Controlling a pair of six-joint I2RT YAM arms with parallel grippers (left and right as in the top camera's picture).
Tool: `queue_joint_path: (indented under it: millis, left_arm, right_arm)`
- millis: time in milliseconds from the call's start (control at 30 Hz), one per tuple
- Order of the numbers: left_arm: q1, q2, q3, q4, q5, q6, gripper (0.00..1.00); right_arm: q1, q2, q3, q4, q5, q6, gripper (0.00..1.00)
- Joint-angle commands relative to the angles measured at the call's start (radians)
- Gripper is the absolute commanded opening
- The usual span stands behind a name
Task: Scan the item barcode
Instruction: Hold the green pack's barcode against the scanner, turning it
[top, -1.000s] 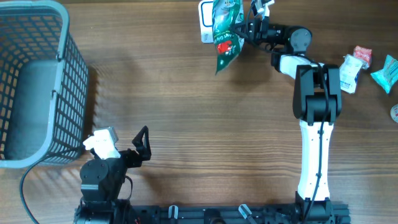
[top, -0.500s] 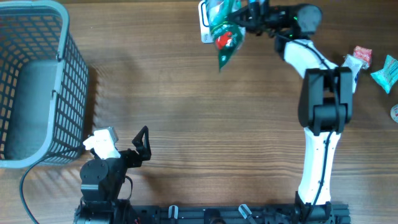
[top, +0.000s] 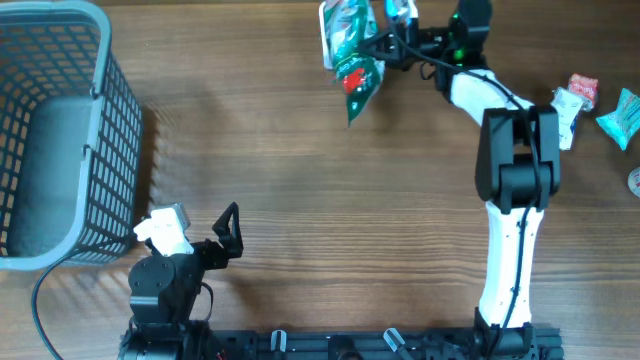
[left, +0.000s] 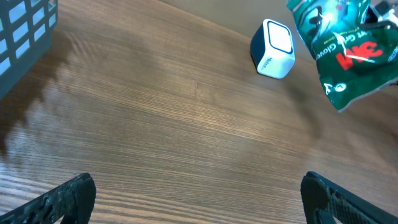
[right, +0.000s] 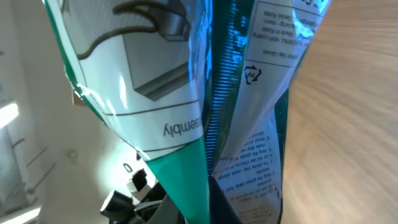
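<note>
The item is a green and white glove packet (top: 355, 58) with a red patch, hanging above the table's far edge. My right gripper (top: 388, 42) is shut on its side edge. In the right wrist view the packet (right: 249, 93) fills the frame, printed side showing, with the right gripper (right: 208, 196) pinching it at the bottom. The white barcode scanner (top: 327, 35) stands just left of the packet and is partly covered by it. From the left wrist I see the scanner (left: 273, 48) and the packet (left: 345, 53) beside it. My left gripper (top: 228, 232) rests open near the front edge, left gripper (left: 202, 205) empty.
A grey wire basket (top: 100, 70) fills the left side, its corner basket (left: 25, 31) showing in the left wrist view. Several small packets (top: 570, 105) lie at the far right edge, with a teal one (top: 622, 115) beside them.
The right wrist has turned. The packet has swung a little left, closer over the scanner. The left arm has not moved.
</note>
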Motion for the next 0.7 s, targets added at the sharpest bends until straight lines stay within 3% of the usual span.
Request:
queue_joint_path:
  millis: [0,300,667]
  left_arm:
    - [0.005,-0.007,-0.004,0.002,-0.01,-0.008,1.0]
    - [0.005,-0.007,-0.004,0.002,-0.01,-0.008,1.0]
    - [0.005,-0.007,-0.004,0.002,-0.01,-0.008,1.0]
  right_arm:
    - [-0.005,0.069,0.014,0.007,-0.014,-0.052,0.04]
    - [0.048,0.082,0.068,0.021,-0.051,-0.097,0.04]
    - [-0.022,0.199,0.077,-0.015,0.004,-0.115,0.04]
